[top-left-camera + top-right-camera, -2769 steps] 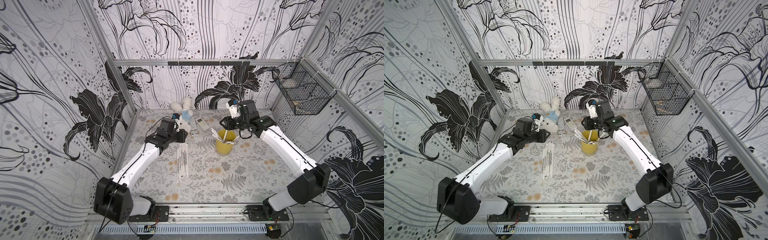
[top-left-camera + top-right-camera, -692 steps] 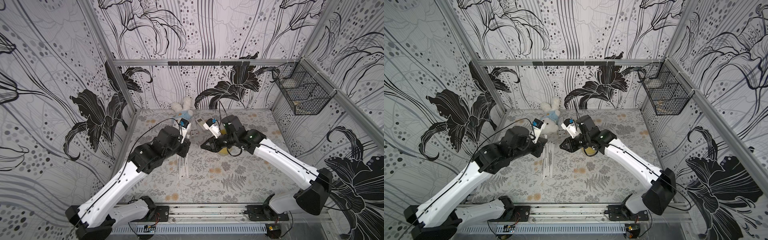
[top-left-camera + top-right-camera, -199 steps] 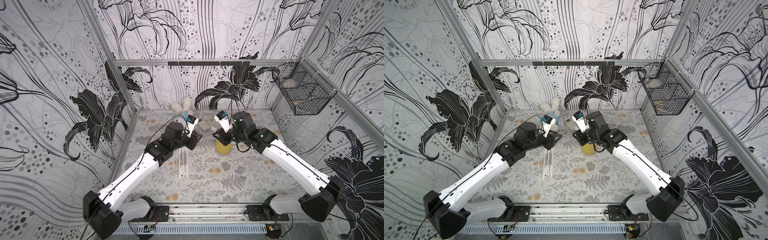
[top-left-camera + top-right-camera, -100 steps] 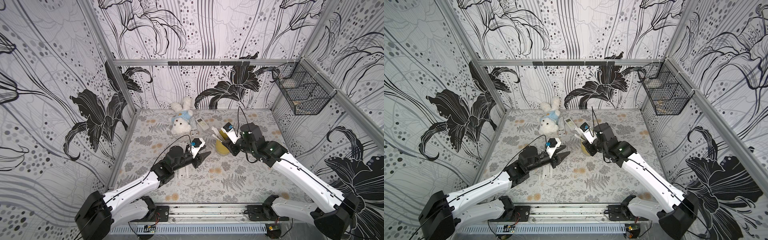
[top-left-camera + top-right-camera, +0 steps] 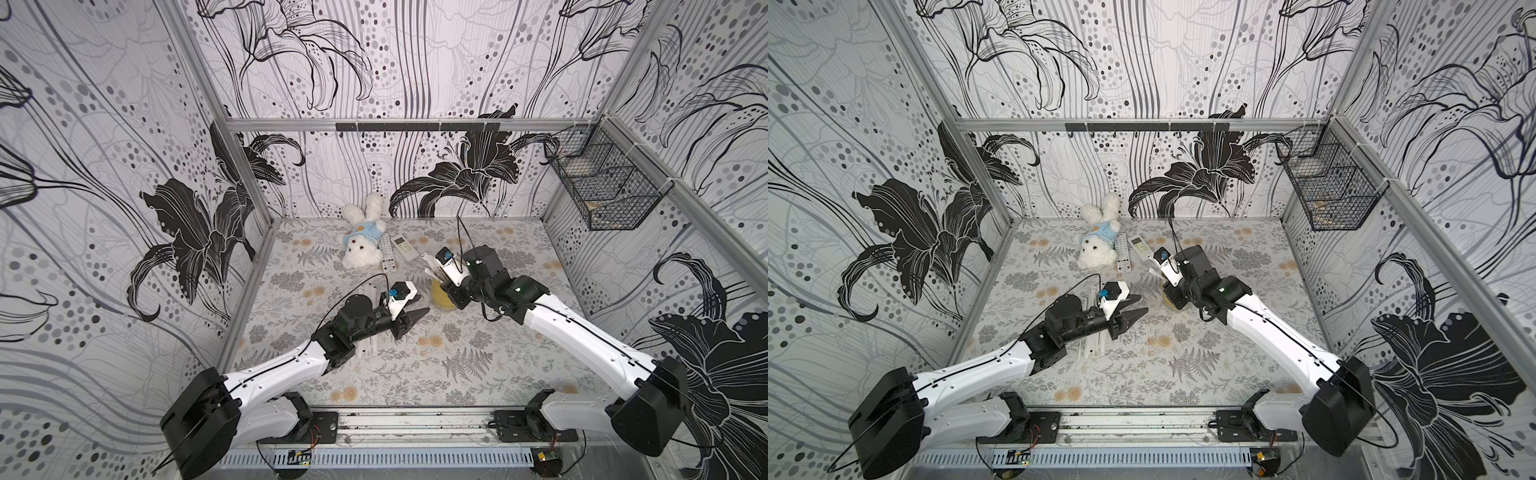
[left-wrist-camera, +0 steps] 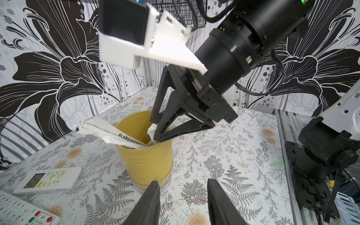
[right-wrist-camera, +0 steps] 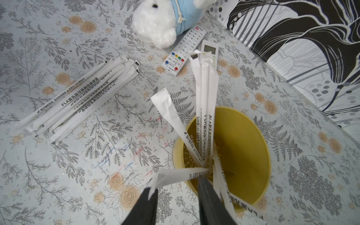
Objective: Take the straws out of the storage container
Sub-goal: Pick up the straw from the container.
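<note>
Now, stage: unloading part done.
Left jaws: spread, empty, newly dropped low beside laid straws (image 7: pixel 78 101) on bench (image 5: pixel 457 374).
Cup (image 6: pixel 145 155): upright; several straws remain inside.
Right jaws: spread, just lowered astride one straw (image 7: pixel 175 176) at rim; next pull likely starting.

Left arm (image 5: pixel 274 370) and right arm (image 5: pixel 582 336) are showing white link shells, black joint housings, looping black cables.

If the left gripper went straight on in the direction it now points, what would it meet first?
Most likely the yellow cup: in the left wrist view its lower wall stands just ahead of the open left gripper. The gap looks short, though depth is hard to judge.
</note>
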Tool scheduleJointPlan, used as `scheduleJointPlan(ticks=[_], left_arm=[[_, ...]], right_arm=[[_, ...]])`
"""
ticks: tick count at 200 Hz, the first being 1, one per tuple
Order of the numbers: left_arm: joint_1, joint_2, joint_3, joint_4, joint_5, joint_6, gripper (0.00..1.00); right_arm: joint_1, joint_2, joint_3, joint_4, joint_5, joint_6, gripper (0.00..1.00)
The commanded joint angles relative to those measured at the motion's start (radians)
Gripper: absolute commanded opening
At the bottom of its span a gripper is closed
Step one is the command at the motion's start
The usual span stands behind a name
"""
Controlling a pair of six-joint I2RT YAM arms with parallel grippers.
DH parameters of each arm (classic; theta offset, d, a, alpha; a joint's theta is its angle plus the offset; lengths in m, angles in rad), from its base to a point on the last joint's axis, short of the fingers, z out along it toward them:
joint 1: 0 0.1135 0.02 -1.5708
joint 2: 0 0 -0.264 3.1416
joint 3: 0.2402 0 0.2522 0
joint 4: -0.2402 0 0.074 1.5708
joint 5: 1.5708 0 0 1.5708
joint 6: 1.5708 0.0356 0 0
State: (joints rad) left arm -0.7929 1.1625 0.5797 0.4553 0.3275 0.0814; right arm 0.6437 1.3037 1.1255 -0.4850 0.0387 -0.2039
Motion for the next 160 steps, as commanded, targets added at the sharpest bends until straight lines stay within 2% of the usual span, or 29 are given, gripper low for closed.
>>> scheduleJointPlan(ticks=[1,28,65,114,120,131,137,160], left_arm=[[-0.011,-0.005,-0.006,0.036,0.015,0.020,0.44],[-0.016,-0.009,-0.011,0.039,0.009,0.021,0.44],[-0.021,-0.014,-0.023,0.037,0.002,0.040,0.44],[-0.022,-0.005,-0.011,0.035,-0.004,0.038,0.43],[-0.022,-0.004,-0.012,0.036,-0.005,0.040,0.43],[-0.022,-0.004,-0.016,0.036,-0.006,0.040,0.43],[-0.022,-0.004,-0.017,0.036,-0.010,0.040,0.43],[-0.022,-0.014,-0.027,0.042,-0.009,0.032,0.43]], right_arm=[[0.001,0.025,0.029,0.020,0.008,-0.017,0.38],[0.001,0.050,0.041,0.028,0.024,-0.020,0.34],[0.001,0.051,0.047,0.046,0.036,-0.025,0.21],[0.001,0.034,0.069,0.048,0.040,-0.034,0.10],[0.001,0.037,0.073,0.045,0.036,-0.038,0.14],[0.001,0.049,0.083,0.026,0.025,-0.048,0.33],[0.001,0.060,0.093,0.012,0.022,-0.051,0.40],[0.002,0.087,0.103,-0.003,0.017,-0.061,0.46]])
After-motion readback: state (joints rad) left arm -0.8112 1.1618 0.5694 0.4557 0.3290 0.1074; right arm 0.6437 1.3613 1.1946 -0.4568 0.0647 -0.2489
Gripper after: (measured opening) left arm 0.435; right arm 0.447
